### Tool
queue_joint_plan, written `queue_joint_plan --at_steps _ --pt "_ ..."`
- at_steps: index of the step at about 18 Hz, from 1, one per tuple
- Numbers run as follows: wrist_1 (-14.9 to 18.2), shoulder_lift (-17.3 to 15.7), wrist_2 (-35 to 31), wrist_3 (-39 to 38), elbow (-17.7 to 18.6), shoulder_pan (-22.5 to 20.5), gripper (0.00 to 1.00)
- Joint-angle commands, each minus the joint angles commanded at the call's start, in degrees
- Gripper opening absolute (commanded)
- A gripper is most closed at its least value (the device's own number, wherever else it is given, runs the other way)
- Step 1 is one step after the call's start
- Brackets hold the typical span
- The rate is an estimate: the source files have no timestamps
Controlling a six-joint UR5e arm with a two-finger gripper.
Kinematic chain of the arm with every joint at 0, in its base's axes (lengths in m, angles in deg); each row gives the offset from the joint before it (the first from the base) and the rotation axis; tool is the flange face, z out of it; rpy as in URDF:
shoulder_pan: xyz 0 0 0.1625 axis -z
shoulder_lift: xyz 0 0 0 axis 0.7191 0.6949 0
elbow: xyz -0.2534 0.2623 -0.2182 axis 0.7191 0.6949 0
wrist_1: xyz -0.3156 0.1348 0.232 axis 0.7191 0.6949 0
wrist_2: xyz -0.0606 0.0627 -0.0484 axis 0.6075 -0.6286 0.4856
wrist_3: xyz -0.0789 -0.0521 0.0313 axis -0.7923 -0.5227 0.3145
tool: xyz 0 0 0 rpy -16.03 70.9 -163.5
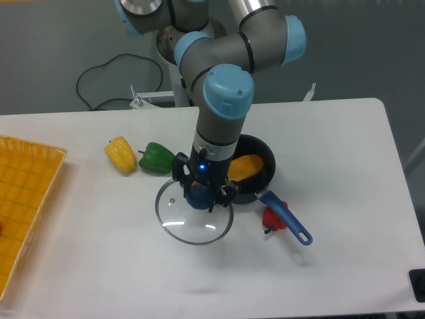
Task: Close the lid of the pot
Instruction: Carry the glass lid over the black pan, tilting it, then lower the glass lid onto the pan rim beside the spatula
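Observation:
The pot [260, 159] is a small black saucepan on the white table, right of centre, with an orange-yellow thing inside and its long blue handle [287, 217] pointing to the front right. The lid [192, 216] is round clear glass with a metal rim; it hangs from my gripper above the table just left of the pot. Its blue knob [197, 196] sits between my fingers. My gripper [199, 193] points down at a slight tilt over the lid and its jaws stand on either side of the knob, closed against it. The arm hides the pot's left rim.
A yellow pepper [121, 155] and a green pepper [157, 158] lie left of the lid. A red pepper [273, 218] lies under the pot handle. An orange-yellow tray [26, 199] stands at the left edge. A black cable [106, 80] lies behind the table.

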Motion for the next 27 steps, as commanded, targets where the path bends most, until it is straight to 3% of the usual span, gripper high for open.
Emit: queue_joint_plan --at_steps 7,13,19,27 --pt "0.8 -3.4 3.7 7.4 4.1 -4.0 0.48" --pt "1.2 -4.1 3.8 12.7 6.4 -5.3 0.48" --pt "6.6 -5.5 4.6 20.0 7.4 -8.3 0.48" --pt "7.1 -5.7 4.6 25.1 8.8 -9.8 0.48"
